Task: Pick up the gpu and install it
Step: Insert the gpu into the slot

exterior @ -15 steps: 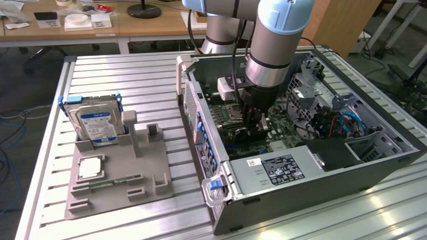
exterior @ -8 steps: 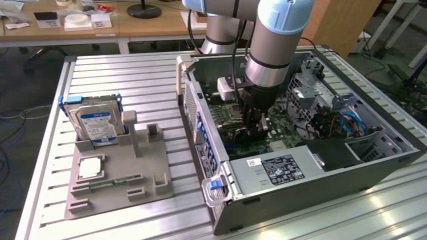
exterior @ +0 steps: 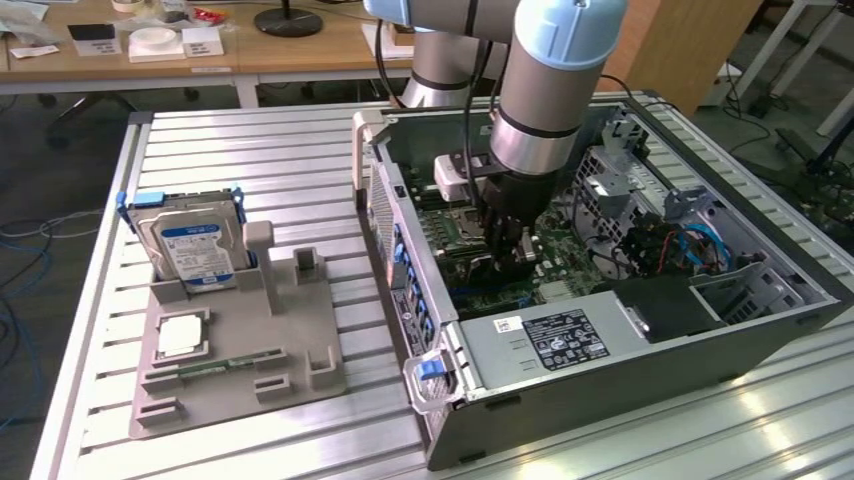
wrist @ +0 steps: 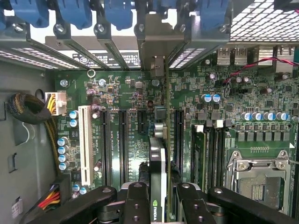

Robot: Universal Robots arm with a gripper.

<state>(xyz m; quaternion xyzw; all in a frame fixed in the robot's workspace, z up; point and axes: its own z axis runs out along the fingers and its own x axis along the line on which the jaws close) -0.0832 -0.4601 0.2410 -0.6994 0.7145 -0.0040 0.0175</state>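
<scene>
Tool (wrist: 157, 201) is gripping the gpu (wrist: 157, 163) edge-on w/ fingers (wrist: 135, 200) part closed, holding it upright over the motherboard (wrist: 126, 140) slots inside the open pc case (exterior: 641, 350). Beyond, hard drive (exterior: 187, 245) is standing in its holder on the desk (exterior: 240, 150).

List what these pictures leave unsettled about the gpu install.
- Exterior view: the gpu is hidden behind the arm and hand inside the computer case.
- Wrist view: the card's lower edge and its slot are hidden by the card itself, so seating cannot be judged.
- Wrist view: the hand's finger bases are cut off by the picture's edge.
</scene>
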